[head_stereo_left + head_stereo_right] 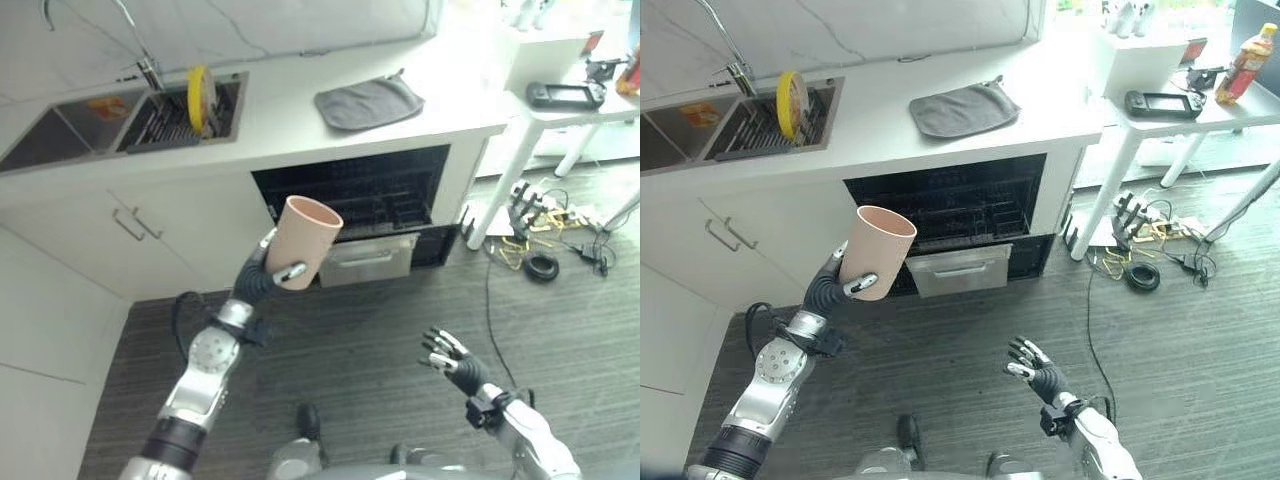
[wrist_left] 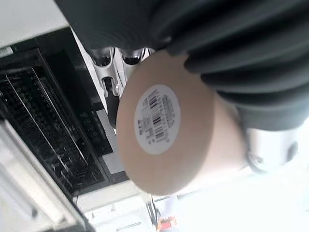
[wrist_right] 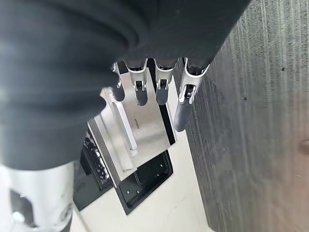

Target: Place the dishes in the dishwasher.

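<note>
Pink cup (image 1: 306, 242) is held tilted by curled left hand (image 1: 262, 276) before open dishwasher (image 1: 365, 195). Barcode label (image 2: 157, 118) on its base is seen from left wrist. Right hand (image 1: 1035, 372) hangs spread, empty. Yellow plate (image 1: 791, 104) stands in sink rack (image 1: 172, 120), partly hidden.

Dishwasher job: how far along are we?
Done: the dishwasher stands open, its racks looking empty. In hand: the left hand holds a pink cup up in front of it, not yet racked; the right hand hangs open and empty. Left: rack the cup, then fetch the yellow plate from the sink rack.
</note>
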